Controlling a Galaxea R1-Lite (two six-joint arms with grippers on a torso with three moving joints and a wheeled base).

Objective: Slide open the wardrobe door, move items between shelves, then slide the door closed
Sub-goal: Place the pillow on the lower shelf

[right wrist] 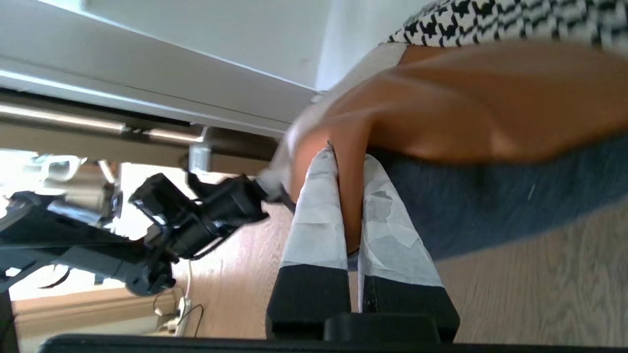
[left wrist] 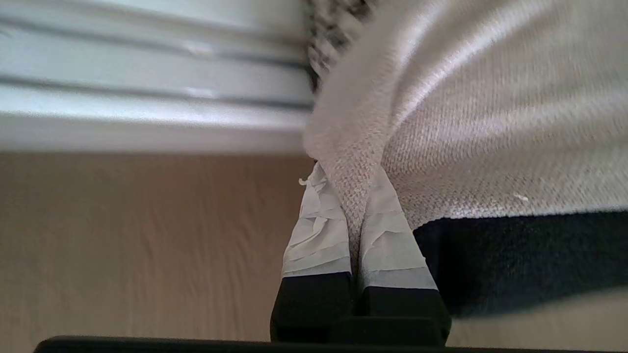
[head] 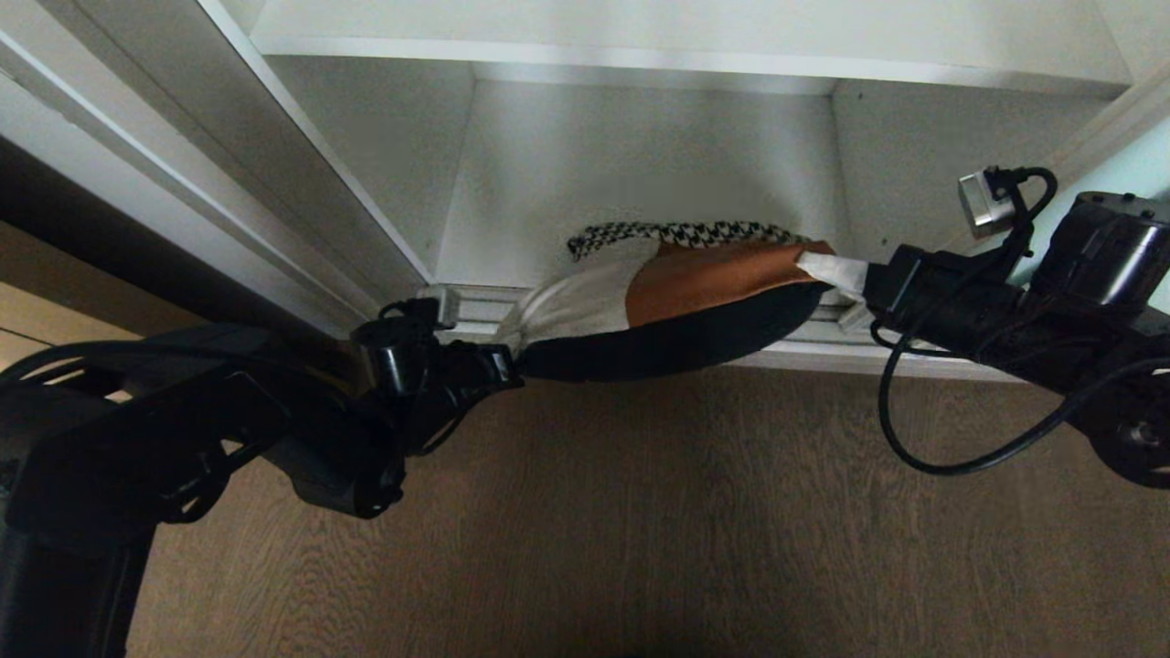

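Above the wood floor (head: 640,512), cushion (head: 676,292) pinched by left claw (head: 505,364) and right claw (head: 836,274), no writing legible

Dim floor (head: 640,512), bright daylit shelves (head: 640,164), motion-blurred wrist views

cushion (head: 676,292) — houndstooth black-white band, beige and rust patches, black back; white shelves (head: 631,183).

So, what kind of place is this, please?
Probably a bedroom or dressing area at home: a built-in wardrobe with white shelves, a ridged metal floor track for a sliding door, wood-look flooring, and a patchwork cushion being handled.
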